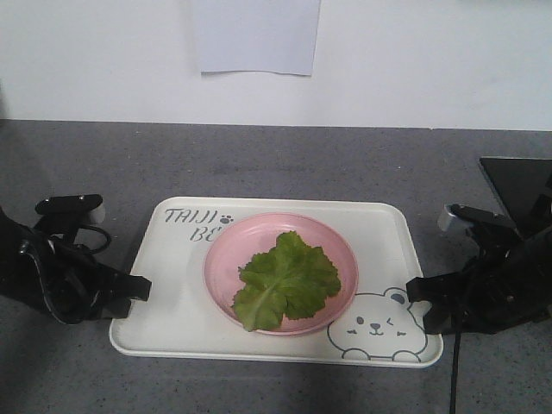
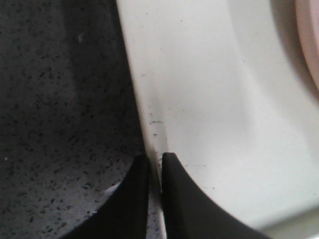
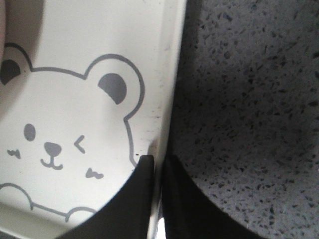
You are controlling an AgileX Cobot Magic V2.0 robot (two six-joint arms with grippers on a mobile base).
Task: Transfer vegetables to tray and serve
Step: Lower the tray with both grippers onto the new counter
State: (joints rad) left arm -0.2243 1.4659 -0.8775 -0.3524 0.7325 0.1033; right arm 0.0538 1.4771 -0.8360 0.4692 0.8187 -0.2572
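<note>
**Ana:** Exterior front-facing first: what is lying where, taking the tray [image 1: 172, 319] as the landmark?

**Ben:** It is sitting flat on the grey speckled counter [image 1: 285, 164]. A round pink plate [image 1: 226, 278] is resting on the middle of the tray, and the lettuce leaf [image 1: 289, 279] is lying on that plate, so not on the tray's bare surface. The left gripper [image 1: 138, 287] is reaching the tray's left rim, and the right gripper [image 1: 420, 290] is meeting its right rim, beside the bear drawing [image 1: 378, 327]. A sheet of paper [image 1: 257, 34] is hanging on the wall behind the tray.

**Ana:** And the left wrist-mounted view?

**Ben:** The left gripper's [image 2: 155, 172] two black fingers are pinching the tray's [image 2: 209, 99] rim, one finger over the counter [image 2: 60, 124], the other inside the tray. A sliver of the plate [image 2: 310, 40] is showing at the far edge.

**Ana:** Right wrist-mounted?

**Ben:** The same, mirrored: the right gripper [image 3: 158, 169] is clamping the tray's [image 3: 99, 35] rim right next to the winking bear [image 3: 65, 134], with its outer finger over the counter [image 3: 249, 99].
</note>
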